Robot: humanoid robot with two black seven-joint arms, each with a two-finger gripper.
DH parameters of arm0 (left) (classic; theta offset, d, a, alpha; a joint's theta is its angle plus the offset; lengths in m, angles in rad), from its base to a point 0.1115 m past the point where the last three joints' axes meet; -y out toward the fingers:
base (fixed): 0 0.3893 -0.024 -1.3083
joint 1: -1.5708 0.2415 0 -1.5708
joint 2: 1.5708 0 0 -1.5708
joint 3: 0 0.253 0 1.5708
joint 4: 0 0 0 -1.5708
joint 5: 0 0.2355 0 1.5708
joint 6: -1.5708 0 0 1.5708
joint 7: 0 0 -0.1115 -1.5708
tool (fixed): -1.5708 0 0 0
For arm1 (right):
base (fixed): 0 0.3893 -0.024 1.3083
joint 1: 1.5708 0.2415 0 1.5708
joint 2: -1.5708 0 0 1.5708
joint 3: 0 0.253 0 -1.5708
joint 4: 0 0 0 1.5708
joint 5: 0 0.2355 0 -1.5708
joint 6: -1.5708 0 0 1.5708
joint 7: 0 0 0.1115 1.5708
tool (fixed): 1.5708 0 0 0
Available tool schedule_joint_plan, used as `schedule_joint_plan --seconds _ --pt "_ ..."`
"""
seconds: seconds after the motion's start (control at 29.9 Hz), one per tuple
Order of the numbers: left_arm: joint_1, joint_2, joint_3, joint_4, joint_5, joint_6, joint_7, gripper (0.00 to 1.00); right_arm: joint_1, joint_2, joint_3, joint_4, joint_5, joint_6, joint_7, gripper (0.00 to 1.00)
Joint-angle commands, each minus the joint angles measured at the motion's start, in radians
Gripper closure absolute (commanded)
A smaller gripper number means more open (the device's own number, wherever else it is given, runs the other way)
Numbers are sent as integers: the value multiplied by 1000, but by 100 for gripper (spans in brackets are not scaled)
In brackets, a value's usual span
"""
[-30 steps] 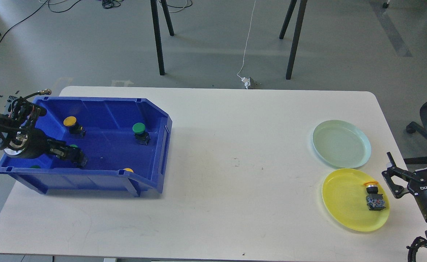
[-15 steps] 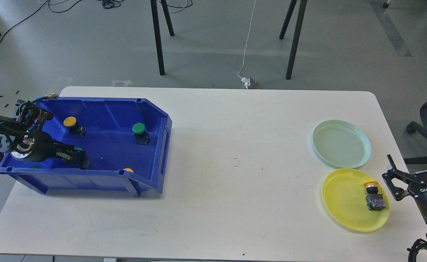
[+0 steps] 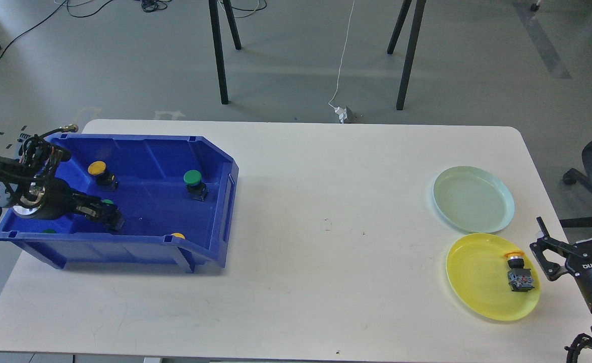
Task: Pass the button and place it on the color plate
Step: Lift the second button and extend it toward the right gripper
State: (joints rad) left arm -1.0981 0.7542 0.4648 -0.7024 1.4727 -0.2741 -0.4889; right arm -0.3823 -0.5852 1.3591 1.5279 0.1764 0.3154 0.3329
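Pickup step: my left gripper [image 3: 108, 219] is inside the blue bin [image 3: 215, 161] at 9 o'clock, seemingly pinching a green button [image 3: 106, 202]. Next, lift and pass. Right gripper [image 3: 545, 252] spread at 4 o'clock beside the yellow plate [image 3: 472, 282].

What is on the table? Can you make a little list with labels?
bin: blue bin, table's left
in bin: yellow button, green button, more partly hidden
left gripper: inside bin, by a green button; grip unclear
plates: green plate bare; yellow plate holds one yellow-capped button
right gripper: open, beside yellow plate
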Motion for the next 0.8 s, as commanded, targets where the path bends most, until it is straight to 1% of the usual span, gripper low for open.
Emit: schedule_joint_plan --seconds 0.0,0.13,0.2,0.27,0.33,0.4,0.47,0.57,0.67,0.77 --pt "-5 13 0 -3 0 0 0 89 -1 1 0 0 0 1 0 0" --pt "-16 20 -3 -12 -2 -2 0 89 -1 1 0 1 0 1 0 0" --pt "-40 45 -8 -40 -6 -7 0 89 -1 1 0 1 0 -1 0 0" --pt "-77 92 -38 -119 -9 -28 0 89 -1 1 0 0 -1 1 0 0" --pt "-124 166 -106 -236 -11 -83 0 89 0 1 0 -3 -11 -1 1 0" --pt "-154 250 -210 -345 -18 -154 0 89 11 -2 -1 -18 -18 -1 1 0" --pt "-145 302 -360 -451 -73 -215 0 89 26 -11 -17 -43 -32 -1 1 0" --pt "-114 313 -498 -543 -239 -215 0 89 69 -19 -32 -46 -102 -2 1 0" --pt "-103 295 -566 -618 -432 -215 0 89 85 -33 -32 -40 -230 -2 1 0" --pt "-98 196 -595 -663 -566 -215 0 89 132 -36 -37 -40 -358 -7 1 0"
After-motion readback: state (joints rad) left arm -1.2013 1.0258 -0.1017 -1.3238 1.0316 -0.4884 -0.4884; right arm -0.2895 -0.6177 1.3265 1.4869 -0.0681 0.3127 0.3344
